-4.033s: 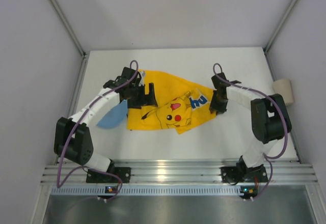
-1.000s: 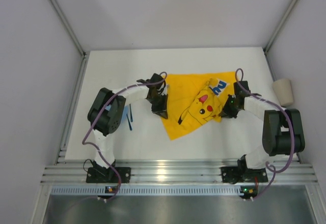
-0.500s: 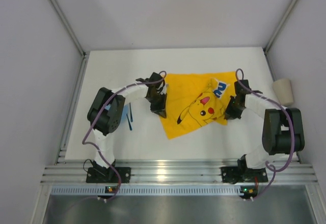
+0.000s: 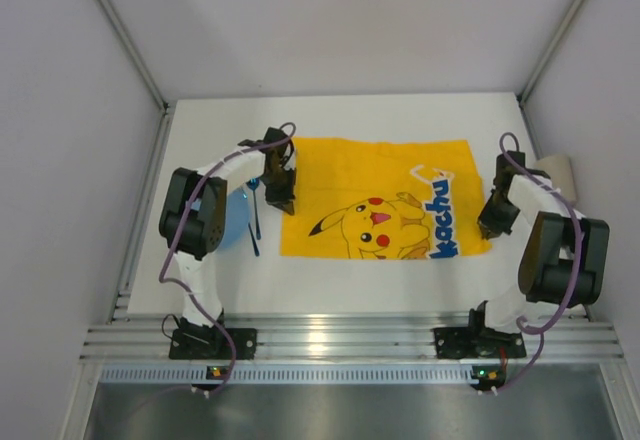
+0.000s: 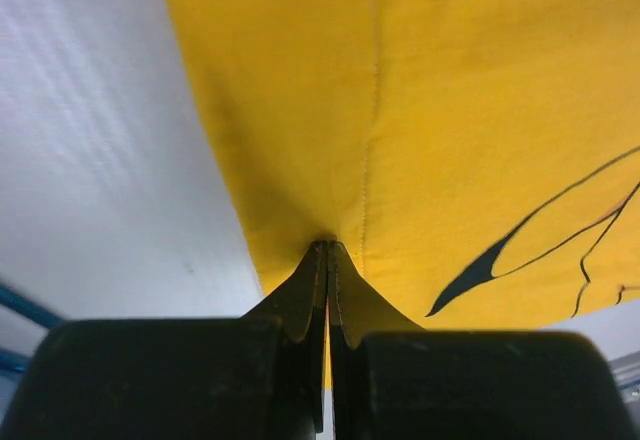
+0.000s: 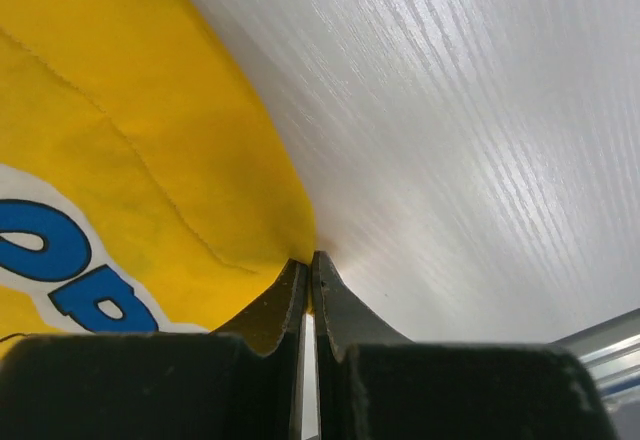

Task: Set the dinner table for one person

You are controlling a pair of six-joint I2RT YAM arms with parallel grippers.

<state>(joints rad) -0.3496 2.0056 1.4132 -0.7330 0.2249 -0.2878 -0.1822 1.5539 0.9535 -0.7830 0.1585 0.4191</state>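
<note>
Now your left gripper [image 4: 283,203] is clamped on the left edge of the yellow Pikachu mat [image 4: 360,175], and your right gripper [image 4: 491,226] pinches its right edge. The mat lies flat on the white bench [image 4: 330,285].

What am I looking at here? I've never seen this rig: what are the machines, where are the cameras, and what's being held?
Two robot arms are bolted at the near edge of a white table. The wide picture is taken from above and behind them. Each close-up comes from a camera on one wrist, looking along that arm's black fingers. A yellow Pikachu cloth lies spread flat on the table. The left gripper is shut on its left edge and the right gripper on its right edge; the close-ups show fabric pinched between the fingers. Thin blue sticks lie left of the cloth, and a beige cup-like thing sits by the table's right edge.
</note>
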